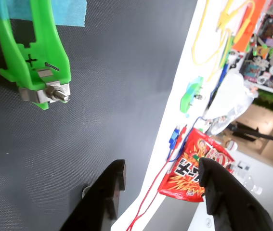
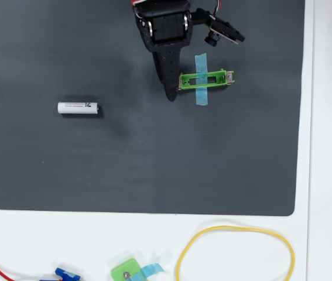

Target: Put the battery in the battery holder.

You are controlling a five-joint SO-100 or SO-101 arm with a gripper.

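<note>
The end effector (image 1: 162, 190), nearest the wrist camera at bottom center, has its fingers spread and empty above the dark mat (image 2: 95, 164). In the overhead view, the battery holder (image 2: 206, 79) lies taped upper right of center, and the battery (image 2: 78, 108) lies well apart at left.

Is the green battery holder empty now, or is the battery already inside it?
Empty. In the overhead view the battery holder shows bare mat inside; the battery lies apart.

A dark textured mat (image 2: 95, 170) covers the white table (image 2: 329, 175).
</note>
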